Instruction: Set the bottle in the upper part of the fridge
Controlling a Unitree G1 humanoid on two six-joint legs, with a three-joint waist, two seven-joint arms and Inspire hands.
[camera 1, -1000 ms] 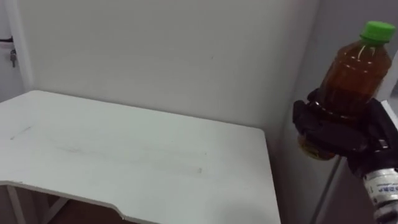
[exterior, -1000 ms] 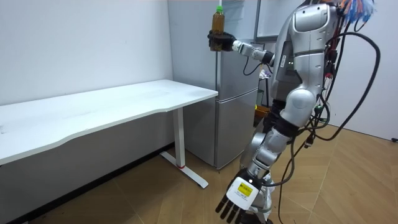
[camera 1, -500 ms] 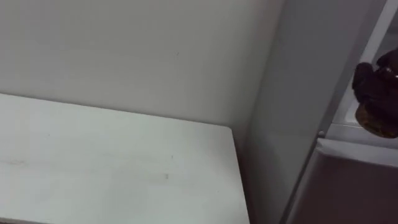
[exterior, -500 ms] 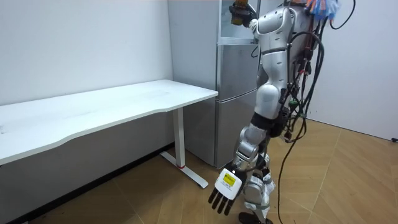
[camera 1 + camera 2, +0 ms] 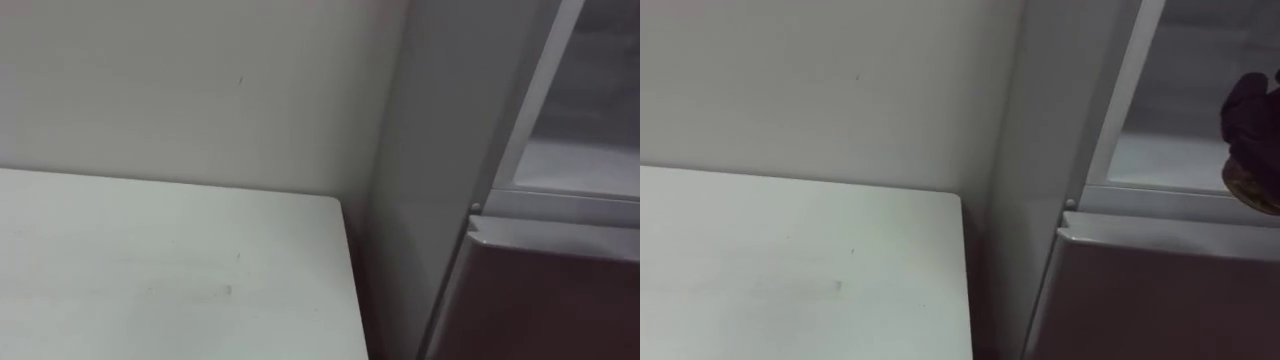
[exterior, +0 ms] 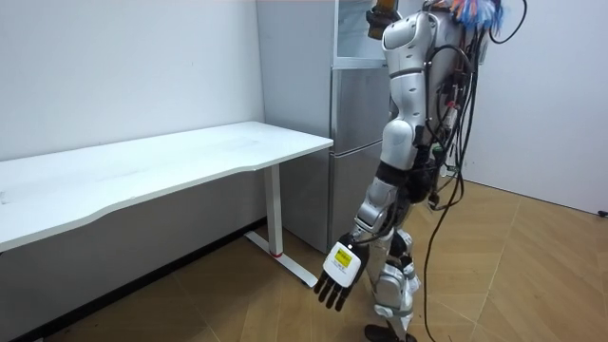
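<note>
Fingers of R hand (image 5: 1252,115) curled on bottle (image 5: 1252,190), prob. inside upper fridge (image 5: 1160,155), L hand (image 6: 336,281) fingers slack

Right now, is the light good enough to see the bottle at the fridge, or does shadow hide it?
Room view: even light, no glare; the bottle shows at the open top of the fridge, the left hand hangs open. Right eye view: dim; the right hand is a dark shape round the bottle at the picture's edge.
</note>
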